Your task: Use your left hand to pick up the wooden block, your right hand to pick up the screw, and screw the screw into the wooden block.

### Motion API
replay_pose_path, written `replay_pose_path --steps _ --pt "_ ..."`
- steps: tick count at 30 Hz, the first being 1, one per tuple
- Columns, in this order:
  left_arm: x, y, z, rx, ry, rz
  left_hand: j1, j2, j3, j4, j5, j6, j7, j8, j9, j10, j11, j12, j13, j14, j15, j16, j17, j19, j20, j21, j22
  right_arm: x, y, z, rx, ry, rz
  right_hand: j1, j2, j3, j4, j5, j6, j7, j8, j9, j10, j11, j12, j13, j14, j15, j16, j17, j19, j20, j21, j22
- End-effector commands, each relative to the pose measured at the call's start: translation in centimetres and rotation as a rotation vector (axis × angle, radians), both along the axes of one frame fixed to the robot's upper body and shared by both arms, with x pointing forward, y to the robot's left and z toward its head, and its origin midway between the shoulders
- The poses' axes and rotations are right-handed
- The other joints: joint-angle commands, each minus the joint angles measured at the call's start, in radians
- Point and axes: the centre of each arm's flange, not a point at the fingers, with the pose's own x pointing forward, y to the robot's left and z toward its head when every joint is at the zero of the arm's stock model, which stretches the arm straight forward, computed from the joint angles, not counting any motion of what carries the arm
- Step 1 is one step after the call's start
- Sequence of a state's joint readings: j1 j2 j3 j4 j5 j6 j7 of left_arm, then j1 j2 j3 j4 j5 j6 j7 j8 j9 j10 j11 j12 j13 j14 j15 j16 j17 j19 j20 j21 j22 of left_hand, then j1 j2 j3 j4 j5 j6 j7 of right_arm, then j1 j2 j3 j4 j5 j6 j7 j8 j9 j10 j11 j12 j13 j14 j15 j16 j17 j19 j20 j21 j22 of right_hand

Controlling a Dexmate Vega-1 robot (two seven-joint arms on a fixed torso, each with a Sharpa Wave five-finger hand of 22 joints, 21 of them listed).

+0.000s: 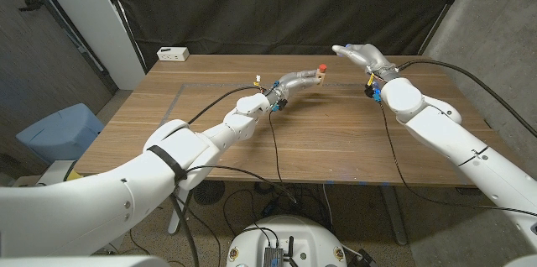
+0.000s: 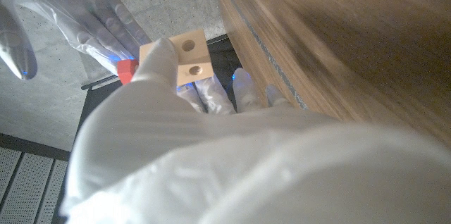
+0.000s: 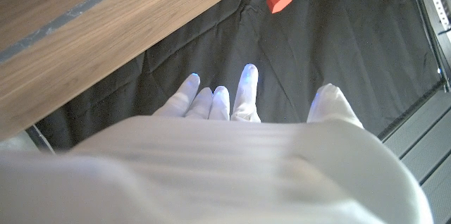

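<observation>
Wooden block (image 2: 189, 58), light and rigid, sits pinched in my left robot hand (image 1: 295, 81); right robot hand (image 1: 359, 53) beside it hangs spread, empty.

Open air between right hand (image 1: 359, 54) and raised wooden block (image 1: 317, 76).

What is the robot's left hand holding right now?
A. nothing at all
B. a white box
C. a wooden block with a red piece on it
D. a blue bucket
C: in the left wrist view the left hand grips the wooden block, which has round holes in it, with a red piece at its side; the head view shows the block held up above the table.
</observation>
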State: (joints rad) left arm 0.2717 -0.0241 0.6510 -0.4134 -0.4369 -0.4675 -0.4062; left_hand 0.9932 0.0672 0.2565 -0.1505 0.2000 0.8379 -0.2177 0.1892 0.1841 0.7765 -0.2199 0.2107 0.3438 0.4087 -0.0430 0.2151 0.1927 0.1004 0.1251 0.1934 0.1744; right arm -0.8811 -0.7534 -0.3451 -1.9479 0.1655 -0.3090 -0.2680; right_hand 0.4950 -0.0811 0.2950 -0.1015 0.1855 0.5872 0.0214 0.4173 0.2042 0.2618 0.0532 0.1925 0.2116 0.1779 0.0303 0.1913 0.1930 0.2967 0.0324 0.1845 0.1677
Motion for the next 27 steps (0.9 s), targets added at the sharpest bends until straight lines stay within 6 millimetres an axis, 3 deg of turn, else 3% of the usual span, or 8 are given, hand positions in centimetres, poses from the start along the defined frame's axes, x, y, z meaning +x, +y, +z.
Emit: replay_pose_path --steps 1,5,14,27 --pt "0.1 -0.4 0.0 -0.018 0.027 -0.005 -0.008 0.002 0.006 0.003 0.004 0.007 0.0 0.009 0.005 -0.004 0.0 0.005 0.0 -0.007 -0.067 -0.004 0.003 -0.005 0.007 0.002 0.004 0.7 -0.3 -1.8 0.193 -0.028 0.095 0.003 0.012 -0.001 -0.005 0.007 -0.01 -0.001 -0.013 -0.001 -0.009 -0.013 0.003 0.001 -0.009 0.005 0.001 0.002 -0.004 0.009 0.002 0.002" --pt "0.1 -0.6 0.0 -0.022 0.032 -0.008 -0.009 0.003 0.005 0.003 0.004 0.006 -0.001 0.009 0.005 -0.005 0.0 0.004 0.0 -0.008 -0.068 -0.004 0.003 -0.008 0.007 0.001 0.004 0.9 -0.3 -2.4 0.236 -0.037 0.122 0.0 0.013 -0.002 -0.006 0.007 -0.018 -0.008 -0.022 -0.003 -0.021 -0.016 0.0 0.001 -0.022 0.006 -0.002 0.002 -0.01 0.012 0.001 0.002" --pt "0.1 -0.9 -0.2 -0.023 0.047 -0.015 -0.011 0.003 0.005 0.004 0.003 0.004 -0.001 0.008 0.005 -0.005 0.0 0.004 -0.001 -0.01 -0.068 -0.004 0.003 -0.011 0.009 0.0 0.004 1.4 0.2 -3.4 0.307 -0.039 0.185 -0.016 0.02 -0.007 -0.006 0.011 -0.047 -0.016 -0.059 -0.01 -0.075 -0.036 -0.008 -0.002 -0.069 0.037 -0.007 0.003 -0.052 0.05 -0.007 0.002" --pt "0.1 -1.1 0.0 -0.021 0.048 -0.017 -0.014 0.004 0.005 0.005 0.003 0.0 -0.001 0.007 0.005 -0.006 -0.001 0.004 -0.001 -0.012 -0.068 -0.005 0.003 -0.014 0.011 0.0 0.004 2.2 1.2 -4.4 0.395 -0.042 0.282 -0.034 0.03 -0.011 -0.005 0.014 -0.078 -0.039 -0.101 -0.015 -0.144 -0.046 -0.014 -0.008 -0.135 0.058 -0.012 0.004 -0.098 0.063 -0.009 0.001"
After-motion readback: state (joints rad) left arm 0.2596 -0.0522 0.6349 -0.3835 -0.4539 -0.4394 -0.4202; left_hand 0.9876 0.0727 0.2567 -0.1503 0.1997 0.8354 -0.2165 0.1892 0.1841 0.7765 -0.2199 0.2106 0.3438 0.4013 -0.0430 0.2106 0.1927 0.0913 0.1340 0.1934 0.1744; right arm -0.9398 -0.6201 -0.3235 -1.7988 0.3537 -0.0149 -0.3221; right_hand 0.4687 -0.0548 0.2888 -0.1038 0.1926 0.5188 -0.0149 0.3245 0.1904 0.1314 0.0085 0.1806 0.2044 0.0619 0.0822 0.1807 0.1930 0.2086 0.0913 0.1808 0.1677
